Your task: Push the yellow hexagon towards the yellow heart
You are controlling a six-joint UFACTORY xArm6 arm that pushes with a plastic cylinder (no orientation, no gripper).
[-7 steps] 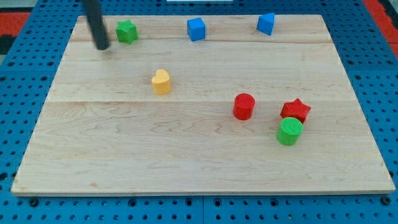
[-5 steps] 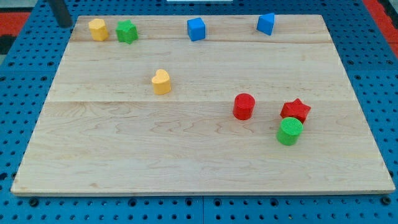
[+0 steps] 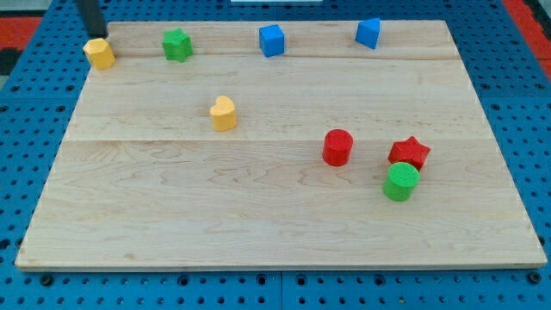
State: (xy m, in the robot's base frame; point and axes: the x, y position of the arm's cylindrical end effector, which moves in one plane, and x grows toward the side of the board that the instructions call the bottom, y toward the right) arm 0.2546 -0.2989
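Observation:
The yellow hexagon (image 3: pixel 100 52) sits at the board's top left corner, close to the left edge. The yellow heart (image 3: pixel 223 113) lies to its lower right, left of the board's middle. My tip (image 3: pixel 95 36) is just above the hexagon on its top side, touching it or nearly so. The dark rod rises from there out of the view's top.
A green star (image 3: pixel 176 44) lies right of the hexagon along the top edge, with two blue blocks (image 3: pixel 271 40) (image 3: pixel 368 33) farther right. A red cylinder (image 3: pixel 337 147), a red star (image 3: pixel 409 153) and a green cylinder (image 3: pixel 400 182) cluster at lower right. The wooden board (image 3: pixel 258 215) rests on blue pegboard.
The rod swung from over the hexagon out to the top left corner. The yellow hexagon has slid left and slightly down, away from the green star, and the tip now stands above it.

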